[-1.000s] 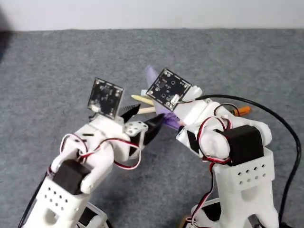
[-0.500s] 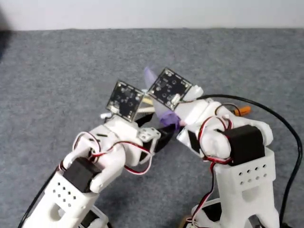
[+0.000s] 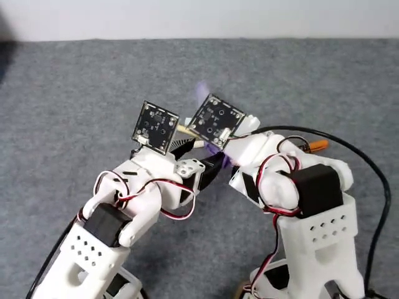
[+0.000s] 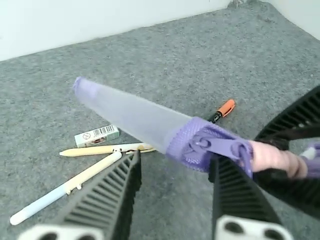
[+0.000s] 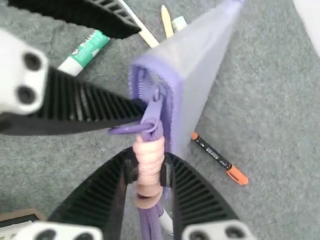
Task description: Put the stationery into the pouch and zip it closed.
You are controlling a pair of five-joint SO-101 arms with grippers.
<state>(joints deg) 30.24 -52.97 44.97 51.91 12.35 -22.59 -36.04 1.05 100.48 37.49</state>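
Observation:
The lavender translucent pouch (image 4: pixel 135 117) hangs tilted above the carpet, and its tip (image 3: pixel 202 90) shows past the camera boards. My right gripper (image 5: pixel 149 165) is shut on the pink pull loop (image 5: pixel 148 152) at the pouch's zipper end. My left gripper (image 4: pixel 175 165) is open, its black fingers (image 4: pixel 117 195) on either side of that zipper end (image 4: pixel 200 145). One left finger (image 5: pixel 85 105) touches the zipper. On the carpet lie an orange marker (image 4: pixel 222 110), a small eraser (image 4: pixel 97 135), two pale pens (image 4: pixel 105 149) and a green-and-white stick (image 5: pixel 82 50).
Grey carpet (image 3: pixel 75 87) covers the table, with a white wall (image 3: pixel 187 18) along the far edge. A black cable (image 3: pixel 368 168) loops around the right arm's base. The orange marker (image 3: pixel 318 145) lies just beyond that arm.
The left arm swung right toward the pouch, and its open fingers now bracket the zipper end. The right arm keeps its hold.

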